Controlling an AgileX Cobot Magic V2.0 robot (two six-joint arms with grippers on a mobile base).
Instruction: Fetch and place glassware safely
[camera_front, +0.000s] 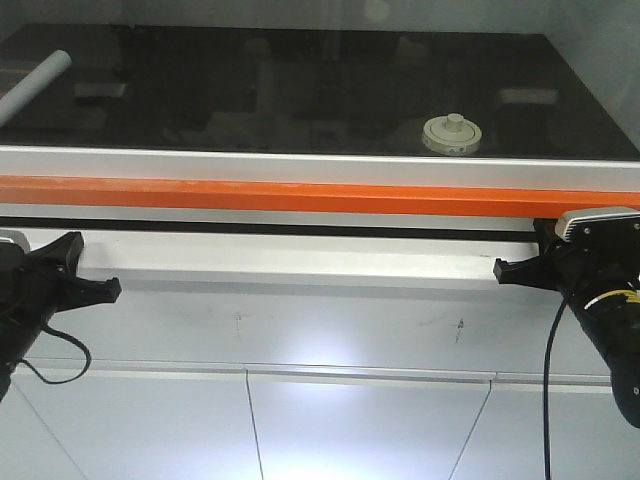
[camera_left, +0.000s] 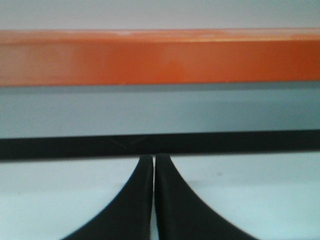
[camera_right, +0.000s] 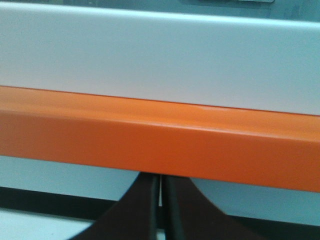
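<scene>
The glassware (camera_front: 452, 134), a squat clear jar with a round cream-white knobbed lid, stands on the black worktop (camera_front: 300, 90) near its front edge, right of centre. Both grippers hang low in front of the bench, well below the jar. My left gripper (camera_front: 110, 290) is at the far left, fingers pressed together with nothing between them; the left wrist view shows the left gripper (camera_left: 153, 159) facing the orange rail (camera_left: 160, 57). My right gripper (camera_front: 503, 270) is at the right, also shut and empty; in its wrist view the right gripper (camera_right: 160, 177) sits just under the orange rail (camera_right: 160, 140).
A white cylindrical tube (camera_front: 35, 85) lies at the worktop's far left. An orange rail (camera_front: 300, 195) and a white ledge (camera_front: 300, 255) run across the bench front between the grippers and the worktop. White cabinet panels (camera_front: 350, 420) are below.
</scene>
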